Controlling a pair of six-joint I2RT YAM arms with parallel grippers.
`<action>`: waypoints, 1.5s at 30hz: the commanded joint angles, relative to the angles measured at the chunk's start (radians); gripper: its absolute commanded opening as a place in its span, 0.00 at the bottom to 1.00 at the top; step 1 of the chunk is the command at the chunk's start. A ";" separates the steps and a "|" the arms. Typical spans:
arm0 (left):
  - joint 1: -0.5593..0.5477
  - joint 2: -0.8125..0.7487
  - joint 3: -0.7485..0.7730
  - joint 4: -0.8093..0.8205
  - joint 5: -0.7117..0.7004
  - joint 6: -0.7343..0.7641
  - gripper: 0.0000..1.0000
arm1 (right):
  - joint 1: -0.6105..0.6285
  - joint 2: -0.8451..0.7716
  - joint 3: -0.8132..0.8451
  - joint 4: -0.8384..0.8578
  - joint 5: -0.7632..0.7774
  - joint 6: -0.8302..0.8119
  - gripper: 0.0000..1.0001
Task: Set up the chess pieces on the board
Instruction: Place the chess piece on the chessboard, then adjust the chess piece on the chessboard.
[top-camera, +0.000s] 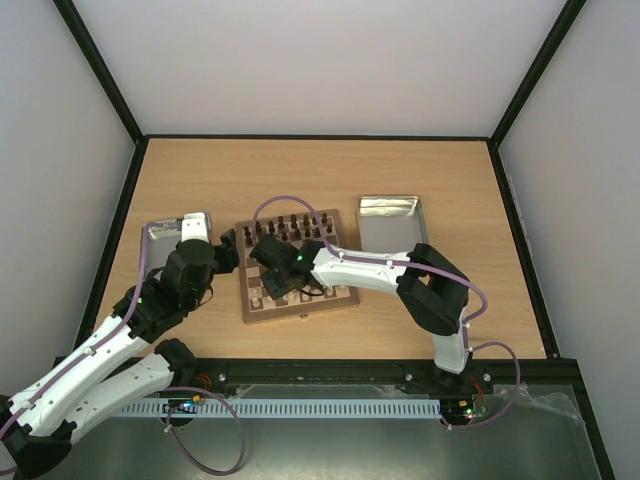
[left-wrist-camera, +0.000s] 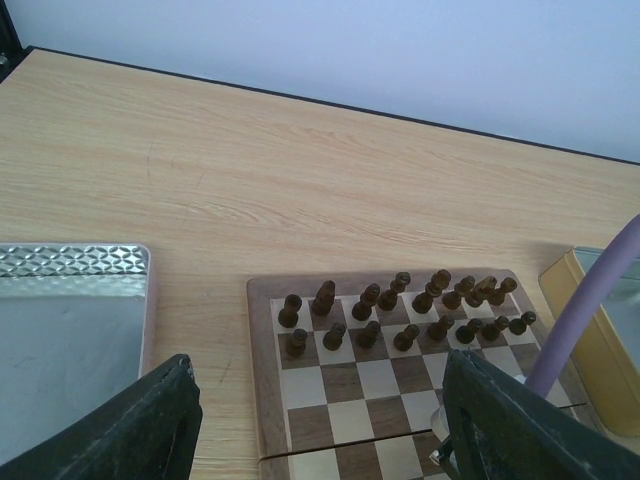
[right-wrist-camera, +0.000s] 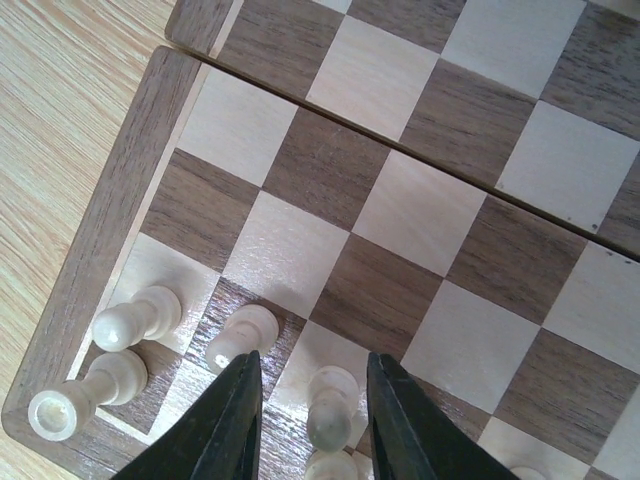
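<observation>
The light-wood table (top-camera: 200, 180) sits in a booth with plain white walls (top-camera: 320, 60), and a black frame (top-camera: 100, 70) runs along its edges. Both arms are bolted at the table's near edge.

Just beyond the arms, about midway between the left and right edges, lies the board (top-camera: 300, 308). It is a hinged wooden square with a seam across its middle.

The right gripper (right-wrist-camera: 312, 375) hangs low over the board's near-left corner. Its jaws stand apart on either side of an upright pale pawn (right-wrist-camera: 332, 398), with a gap showing on the left side, so it grips nothing. More of the chess pieces (right-wrist-camera: 140, 320) stand on the squares along the board's near edge and in that corner. A purple cable (left-wrist-camera: 580, 310) loops from this arm.

The left gripper (left-wrist-camera: 320, 385) is held by the board's left edge. Its fingers (left-wrist-camera: 150, 420) are spread wide, with nothing between them.

The middle ranks of the board are bare squares. Along the far edge the dark chessmen (left-wrist-camera: 400, 310) stand in two rows.

Two metal tins flank the board. The left tin (left-wrist-camera: 70, 320) is just beside its left edge, and the right tin (top-camera: 392, 222) is near its far-right corner. Beyond them is open wood up to the far wall.
</observation>
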 joint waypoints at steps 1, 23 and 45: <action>0.006 0.001 0.002 0.002 -0.001 -0.008 0.68 | 0.008 -0.058 0.019 -0.030 0.031 0.011 0.30; 0.009 0.005 -0.007 0.009 0.015 -0.011 0.68 | 0.019 -0.096 -0.024 -0.150 -0.038 -0.041 0.24; 0.012 0.008 -0.006 0.014 0.019 -0.009 0.68 | 0.022 -0.050 -0.018 -0.144 -0.037 -0.055 0.14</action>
